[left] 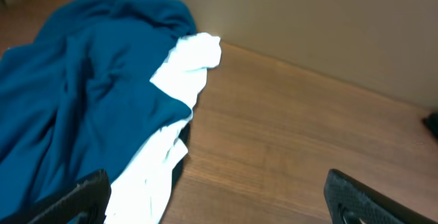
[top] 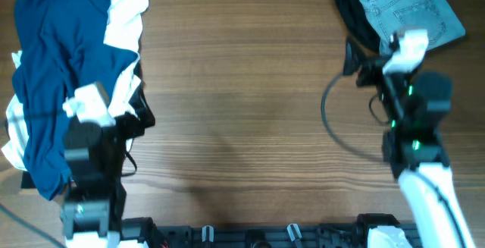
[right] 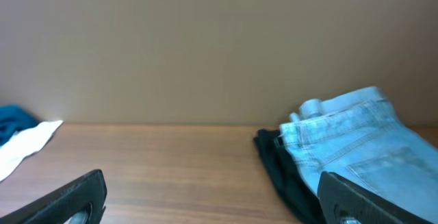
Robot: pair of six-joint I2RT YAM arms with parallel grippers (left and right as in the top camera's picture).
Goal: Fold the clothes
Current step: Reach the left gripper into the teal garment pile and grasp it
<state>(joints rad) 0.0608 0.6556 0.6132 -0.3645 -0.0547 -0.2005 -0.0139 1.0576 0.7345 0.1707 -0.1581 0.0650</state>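
Note:
A large dark-blue T-shirt (top: 53, 66) lies crumpled in a heap at the table's left edge, on top of a white shirt (top: 129, 9) that sticks out at its right and lower left. Both also show in the left wrist view, the blue shirt (left: 89, 94) and the white shirt (left: 191, 59). My left gripper (top: 140, 108) is open and empty at the heap's right edge, with its left finger over the cloth (left: 219, 203). My right gripper (top: 355, 60) is open and empty over bare wood (right: 212, 200), just in front of the stack at the back right.
Folded light-blue jeans (top: 409, 5) lie on a black garment (top: 350, 9) at the back right corner; the right wrist view also shows the jeans (right: 363, 142) and the black garment (right: 280, 162). The wooden table (top: 242, 111) spans the middle. A black cable (top: 330, 119) loops beside the right arm.

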